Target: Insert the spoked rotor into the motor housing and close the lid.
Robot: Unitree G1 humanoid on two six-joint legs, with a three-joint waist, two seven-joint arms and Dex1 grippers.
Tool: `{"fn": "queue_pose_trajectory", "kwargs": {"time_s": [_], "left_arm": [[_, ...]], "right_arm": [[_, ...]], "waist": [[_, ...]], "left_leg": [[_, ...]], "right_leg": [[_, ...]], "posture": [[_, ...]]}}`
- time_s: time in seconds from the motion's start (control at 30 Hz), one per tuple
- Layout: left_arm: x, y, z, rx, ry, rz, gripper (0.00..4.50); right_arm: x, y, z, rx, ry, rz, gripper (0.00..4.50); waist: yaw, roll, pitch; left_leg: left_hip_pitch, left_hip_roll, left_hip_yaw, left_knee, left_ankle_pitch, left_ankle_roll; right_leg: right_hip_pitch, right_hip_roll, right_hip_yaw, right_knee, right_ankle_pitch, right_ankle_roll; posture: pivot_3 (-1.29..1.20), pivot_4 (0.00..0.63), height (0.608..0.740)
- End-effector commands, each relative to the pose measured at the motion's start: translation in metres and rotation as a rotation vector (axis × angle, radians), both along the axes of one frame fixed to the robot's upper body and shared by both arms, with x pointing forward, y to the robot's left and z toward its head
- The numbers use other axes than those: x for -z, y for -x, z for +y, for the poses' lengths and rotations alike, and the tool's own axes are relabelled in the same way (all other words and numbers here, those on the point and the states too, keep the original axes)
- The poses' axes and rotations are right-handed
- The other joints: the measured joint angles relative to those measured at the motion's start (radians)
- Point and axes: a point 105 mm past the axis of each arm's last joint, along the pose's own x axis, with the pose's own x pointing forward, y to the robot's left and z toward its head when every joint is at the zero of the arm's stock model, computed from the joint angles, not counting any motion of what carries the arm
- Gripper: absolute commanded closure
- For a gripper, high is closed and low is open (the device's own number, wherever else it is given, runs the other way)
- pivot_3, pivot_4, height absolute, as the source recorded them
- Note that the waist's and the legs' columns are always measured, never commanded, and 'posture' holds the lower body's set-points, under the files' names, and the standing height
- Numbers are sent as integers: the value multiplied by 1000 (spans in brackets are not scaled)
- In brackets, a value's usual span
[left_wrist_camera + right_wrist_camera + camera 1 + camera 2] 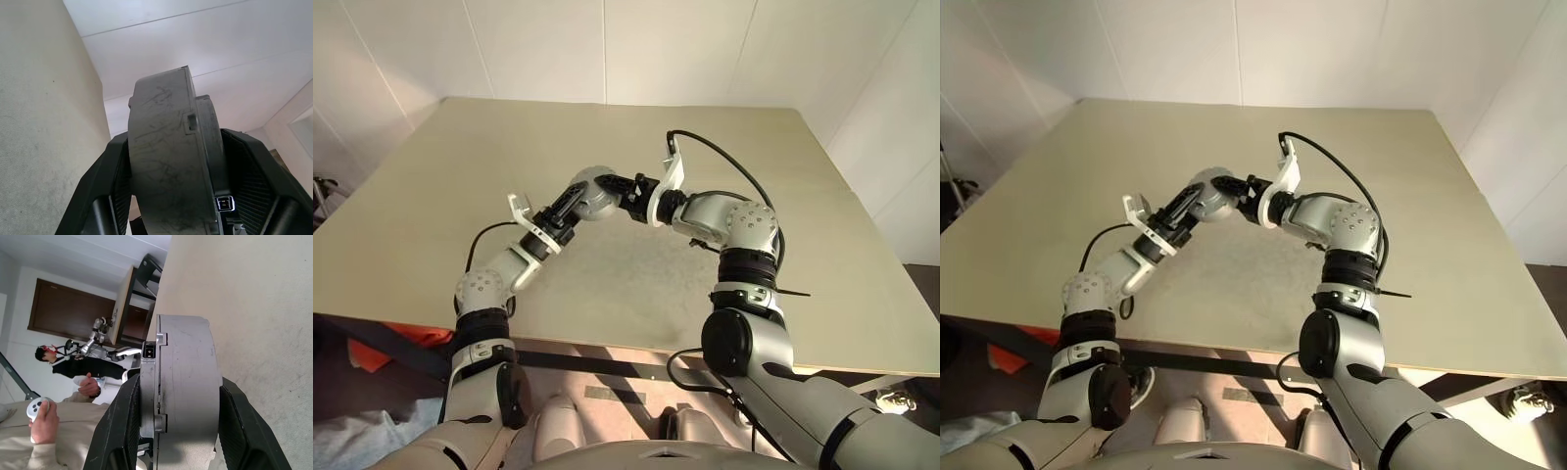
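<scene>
We see the motor housing [595,192] held in the air above the middle of the surface [431,196], caught between our two pincers. It is a round grey metal case, seen edge-on from both wrists, its scratched wall showing a seam and a small notch where two halves meet; we cannot tell whether the rotor sits inside.

The left pincer [570,208] reaches in from seven o'clock, and its black fingers [115,181] press both flat faces of the case. The right pincer [628,192] comes from three o'clock, its fingers [122,426] clamped on the same case likewise.

Under the case the pale surface lies bare, with wide room toward every edge: the far edge at twelve o'clock meets the white wall, the near edge runs below our elbows. A black cable [724,162] loops over the right wrist, close to the case but not touching it. Past the surface's edge, a person [58,406] sits holding a controller [36,407].
</scene>
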Motion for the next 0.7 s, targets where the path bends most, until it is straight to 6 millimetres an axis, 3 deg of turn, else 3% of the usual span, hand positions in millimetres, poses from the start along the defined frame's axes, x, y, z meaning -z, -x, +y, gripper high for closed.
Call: {"fn": "queue_pose_trajectory", "kwargs": {"time_s": [0.03, 0.7], "left_arm": [[-5, -4, 2, -18, -24, -17, 2125], [8, -9, 15, -82, -88, 26, 2126]], "right_arm": [[-27, 2, 9, -20, -44, -92, 2332], [-19, -11, -3, 77, 5, -98, 2438]], "waist": [[0, 0, 0], [1, 0, 0]], "left_leg": [[0, 0, 0, 0, 0, 0], [0, 0, 0, 1, 0, 0]], "right_leg": [[0, 0, 0, 0, 0, 0], [0, 0, 0, 1, 1, 0]], "posture": [[0, 0, 740], [0, 0, 740]]}}
